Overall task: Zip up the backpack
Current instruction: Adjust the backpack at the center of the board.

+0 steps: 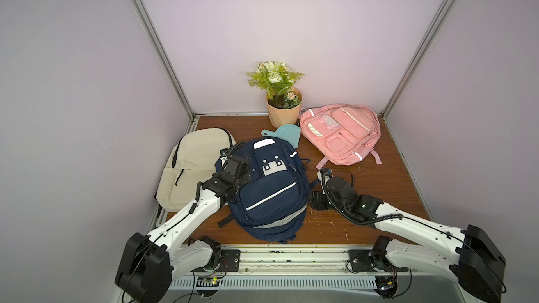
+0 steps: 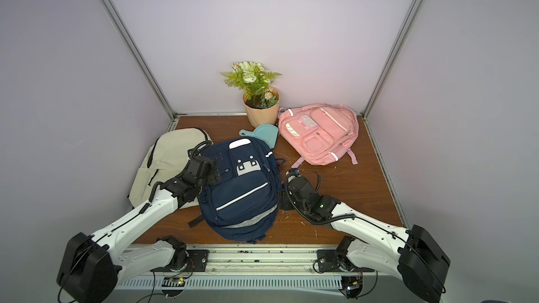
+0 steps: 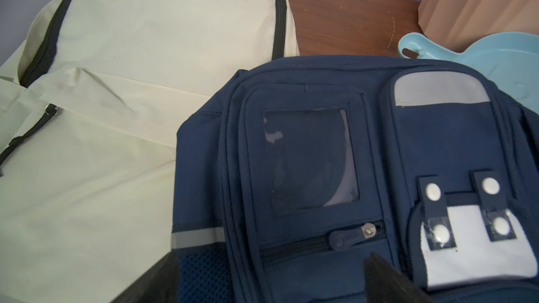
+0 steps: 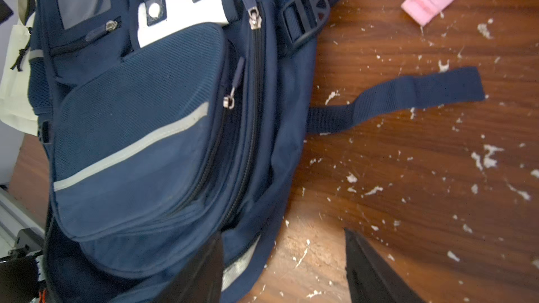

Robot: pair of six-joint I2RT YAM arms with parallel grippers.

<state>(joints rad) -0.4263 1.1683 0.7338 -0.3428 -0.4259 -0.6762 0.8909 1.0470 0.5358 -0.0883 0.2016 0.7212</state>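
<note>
Near the tabletop's front edge lies the navy backpack (image 1: 271, 190); the left gripper (image 3: 271, 260) spreads its jaws wide above it, the right gripper (image 4: 281, 234) has jaws apart at its side, both empty.

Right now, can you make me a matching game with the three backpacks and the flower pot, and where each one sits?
Things:
1 navy backpack
2 pink backpack
3 cream backpack
4 flower pot

Places:
A by the back wall, in the middle
B back right
C front middle
D left side

Pairs: 1-C, 2-B, 3-D, 4-A
</note>
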